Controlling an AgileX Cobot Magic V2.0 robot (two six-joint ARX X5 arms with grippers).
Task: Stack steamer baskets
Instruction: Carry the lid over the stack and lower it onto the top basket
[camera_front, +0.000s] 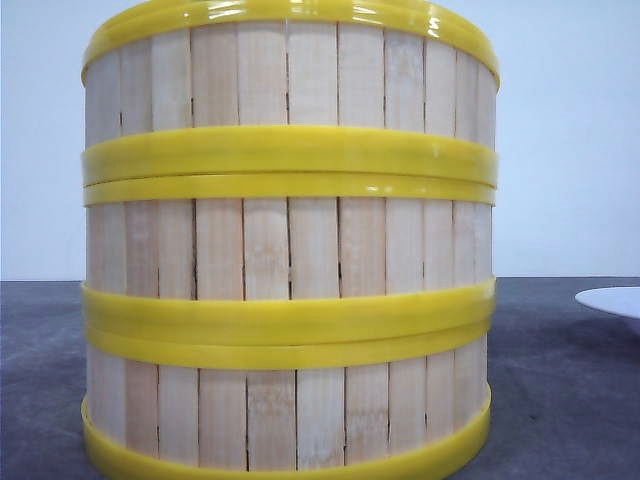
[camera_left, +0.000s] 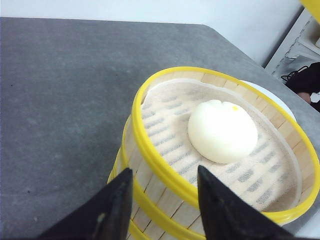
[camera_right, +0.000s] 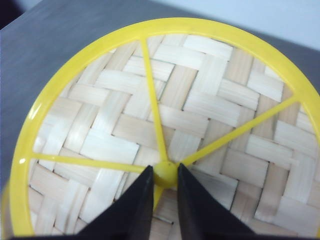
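Three steamer baskets stand stacked and fill the front view: top (camera_front: 290, 85), middle (camera_front: 290, 250), bottom (camera_front: 290, 415). No gripper shows in that view. In the left wrist view the top basket (camera_left: 165, 172) holds a white bun (camera_left: 222, 130) on a cloth liner. My left gripper (camera_left: 162, 182) is open, its two black fingers straddling that basket's near wall and rim. In the right wrist view my right gripper (camera_right: 165, 175) is shut on the yellow centre knob (camera_right: 165, 170) of the flat woven lid (camera_right: 200, 100).
A white plate (camera_front: 612, 300) lies on the grey table (camera_front: 560, 400) to the right of the stack; its edge also shows behind the top basket (camera_left: 272, 97). Dark clutter (camera_left: 305, 82) sits beyond the table's far edge.
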